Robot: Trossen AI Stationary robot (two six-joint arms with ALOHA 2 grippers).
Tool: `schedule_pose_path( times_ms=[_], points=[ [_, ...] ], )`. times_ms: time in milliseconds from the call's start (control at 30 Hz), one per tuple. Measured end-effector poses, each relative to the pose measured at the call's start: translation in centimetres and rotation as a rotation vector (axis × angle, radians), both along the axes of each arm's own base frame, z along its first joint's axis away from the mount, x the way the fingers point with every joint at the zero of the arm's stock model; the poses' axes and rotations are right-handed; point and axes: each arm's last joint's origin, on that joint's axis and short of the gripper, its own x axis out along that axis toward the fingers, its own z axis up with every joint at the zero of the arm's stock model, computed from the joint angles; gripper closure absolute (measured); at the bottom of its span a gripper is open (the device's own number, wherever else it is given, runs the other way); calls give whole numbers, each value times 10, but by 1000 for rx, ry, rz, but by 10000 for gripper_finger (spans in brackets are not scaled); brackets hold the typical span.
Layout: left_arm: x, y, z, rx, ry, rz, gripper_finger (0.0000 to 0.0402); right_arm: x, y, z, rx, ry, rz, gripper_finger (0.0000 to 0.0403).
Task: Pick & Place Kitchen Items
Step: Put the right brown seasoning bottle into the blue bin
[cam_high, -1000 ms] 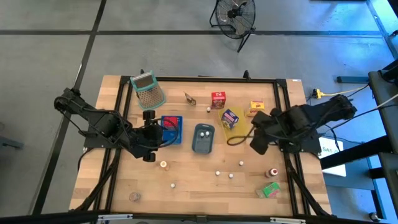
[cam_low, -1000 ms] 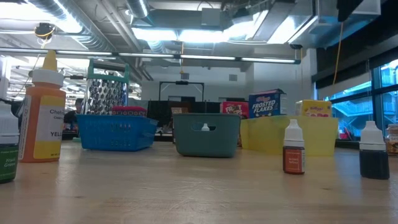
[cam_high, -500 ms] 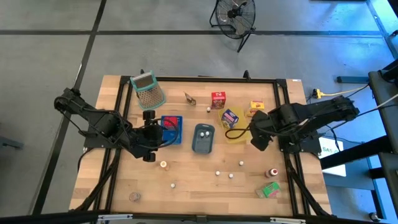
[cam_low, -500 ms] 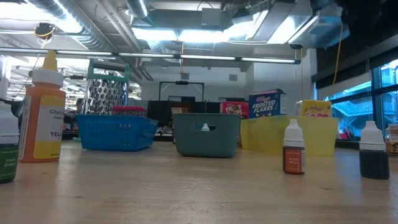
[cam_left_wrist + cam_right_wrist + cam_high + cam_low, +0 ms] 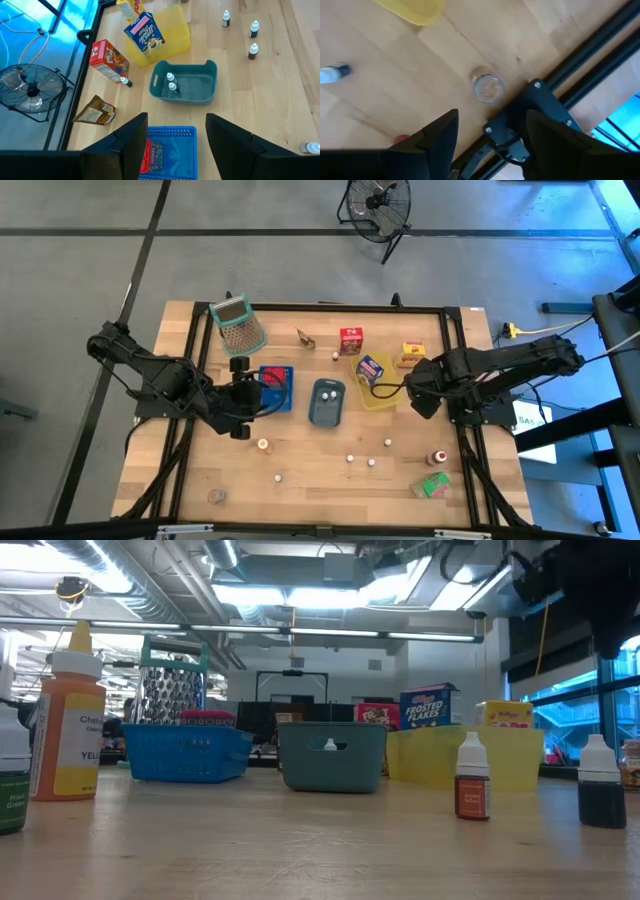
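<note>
My left gripper hovers open over the near end of the blue tray, touching nothing. My right gripper points down, open, above bare wood beside the yellow tray. A small clear round piece stands on the table just beyond its fingers. A blue-purple carton stands in the yellow tray. The red carton and the yellow carton stand on the table behind it. Two small bottles lie in the grey-blue tray.
A green carton and a red-capped bottle stand near the front right corner. Small bottles dot the near half. The grater stands at the back left. A black frame rail runs along the table's right edge.
My right gripper has come down toward the table beside the yellow tray, tipping until it points downward and shifting slightly toward the right edge. The arm now shows at the low view's upper right. Its fingers stay open. Nothing on the table has moved.
</note>
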Motion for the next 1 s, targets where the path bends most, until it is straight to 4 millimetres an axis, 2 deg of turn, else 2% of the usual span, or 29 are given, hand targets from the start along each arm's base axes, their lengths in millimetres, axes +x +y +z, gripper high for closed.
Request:
schedule_pose_path(
  times_ms=[333, 533, 1000],
  points=[
    [0, 0, 0, 0, 0, 0, 205, -8, -6, -26, 26, 112, -75, 167],
    [0, 0, 0, 0, 0, 0, 205, -2, -9, -37, 56, 47, -112, 167],
    [0, 0, 0, 0, 0, 1, 205, -15, -13, -72, 93, 141, -142, 167]
  ],
)
